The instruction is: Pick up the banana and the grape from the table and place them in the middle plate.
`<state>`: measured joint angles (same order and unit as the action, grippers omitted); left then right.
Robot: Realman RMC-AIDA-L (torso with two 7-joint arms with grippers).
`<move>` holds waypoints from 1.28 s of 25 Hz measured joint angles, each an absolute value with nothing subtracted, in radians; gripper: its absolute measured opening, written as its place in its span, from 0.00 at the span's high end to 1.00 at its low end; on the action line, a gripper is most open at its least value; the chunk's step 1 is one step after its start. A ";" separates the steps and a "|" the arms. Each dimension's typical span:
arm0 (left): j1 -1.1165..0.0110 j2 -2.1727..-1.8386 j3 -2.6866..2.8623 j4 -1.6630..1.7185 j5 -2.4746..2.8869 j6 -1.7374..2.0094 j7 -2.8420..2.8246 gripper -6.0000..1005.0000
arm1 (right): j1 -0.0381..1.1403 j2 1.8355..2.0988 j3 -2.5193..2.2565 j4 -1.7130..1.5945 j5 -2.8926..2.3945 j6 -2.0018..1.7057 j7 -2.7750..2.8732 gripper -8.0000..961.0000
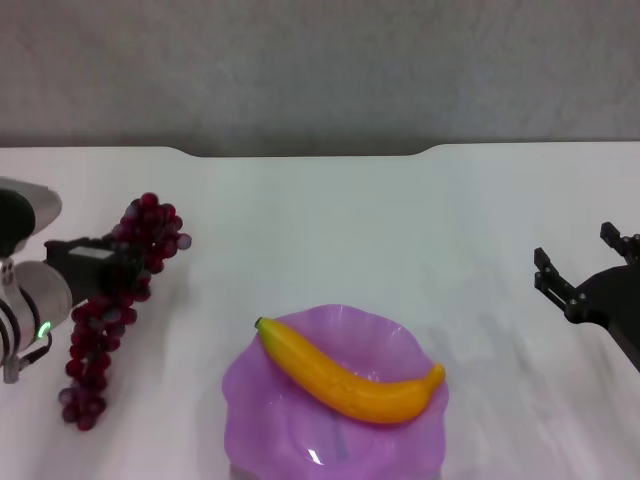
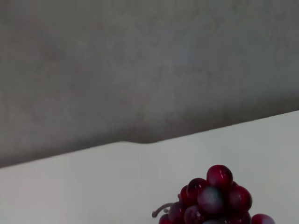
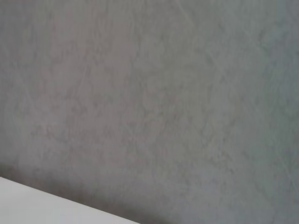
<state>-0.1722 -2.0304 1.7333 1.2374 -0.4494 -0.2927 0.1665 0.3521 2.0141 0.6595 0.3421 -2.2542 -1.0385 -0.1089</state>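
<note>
On a white worktop (image 1: 330,220), the banana (image 1: 345,375) lies across the purple middle plate (image 1: 250,400), while the left gripper (image 1: 125,265) has its fingers clenched around the grape (image 1: 100,330) bunch at the left, and the right gripper (image 1: 585,270) waits at the right, fingers spread.

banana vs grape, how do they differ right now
The banana is one smooth yellow piece; the grape is a dark red bunch of small balls. The banana lies in the middle plate; the grape is outside it, at the left gripper. Both are long.
</note>
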 joint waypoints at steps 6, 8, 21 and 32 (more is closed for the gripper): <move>-0.127 -2.031 1.695 1.417 -0.447 -0.451 0.232 0.70 | 0.353 2.014 0.660 0.340 -2.255 -1.036 -0.109 0.07; -0.118 -2.031 1.681 1.481 -0.437 -0.517 0.246 0.70 | 0.354 2.014 0.660 0.337 -2.255 -1.036 -0.109 0.07; -0.050 -2.031 1.664 1.953 -0.319 -0.991 0.280 0.71 | 0.360 2.014 0.658 0.335 -2.253 -1.014 -0.109 0.07; -0.172 -2.033 1.657 2.034 -0.467 -1.301 0.331 0.71 | 0.357 2.012 0.658 0.322 -2.247 -0.985 -0.110 0.07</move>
